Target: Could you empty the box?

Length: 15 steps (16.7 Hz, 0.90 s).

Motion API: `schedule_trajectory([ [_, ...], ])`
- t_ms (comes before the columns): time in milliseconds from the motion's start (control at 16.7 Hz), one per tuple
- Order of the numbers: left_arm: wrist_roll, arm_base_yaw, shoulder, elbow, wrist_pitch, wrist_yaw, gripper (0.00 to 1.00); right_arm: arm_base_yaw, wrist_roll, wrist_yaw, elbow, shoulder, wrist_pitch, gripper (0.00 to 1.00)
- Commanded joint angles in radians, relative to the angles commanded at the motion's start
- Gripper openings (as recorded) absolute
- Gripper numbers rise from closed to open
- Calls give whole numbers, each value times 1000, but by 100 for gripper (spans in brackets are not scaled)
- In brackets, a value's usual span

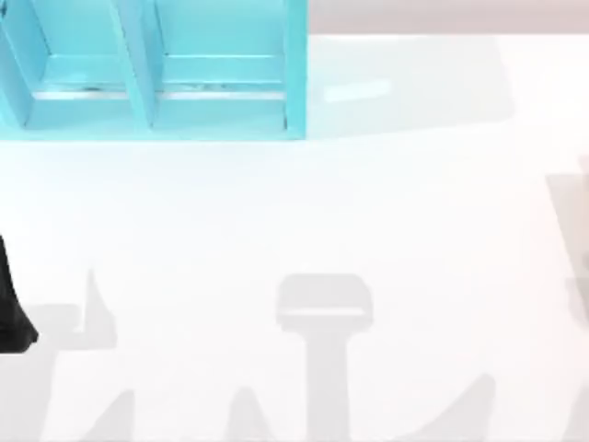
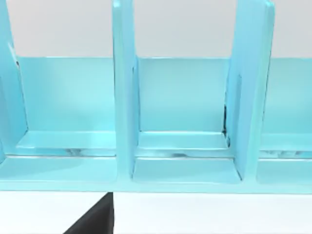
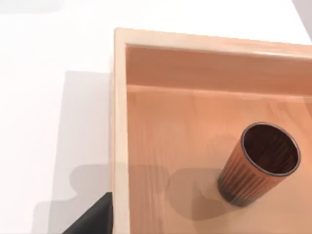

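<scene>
In the right wrist view, a light wooden box (image 3: 120, 126) sits on the white table. A brown ribbed cup (image 3: 258, 163) stands open-mouthed on the box floor, away from the walls. A dark part of my right gripper (image 3: 95, 217) hangs above the table just outside the box's near wall, apart from the cup. A dark part of my left gripper (image 2: 95, 218) faces a blue rack, and the left arm (image 1: 14, 308) sits at the table's left edge.
A light blue rack (image 1: 152, 74) with upright dividers (image 2: 124, 97) stands at the back left of the table. Its compartments hold nothing. Grey shadows fall across the white tabletop (image 1: 368, 212) towards the front.
</scene>
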Motion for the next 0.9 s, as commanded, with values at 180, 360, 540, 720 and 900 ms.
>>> schedule_trajectory([
  [180,0,0,0,0,0,0,100,-71,-74,-3,204,322,-229,100],
  [360,0,0,0,0,0,0,100,-139,-147,-3,399,631,-445,100],
  [540,0,0,0,0,0,0,100,-205,-216,-3,577,863,-612,100],
  [720,0,0,0,0,0,0,100,-259,-274,-4,723,1000,-727,100],
  [900,0,0,0,0,0,0,100,-287,-304,-5,793,1053,-785,100],
])
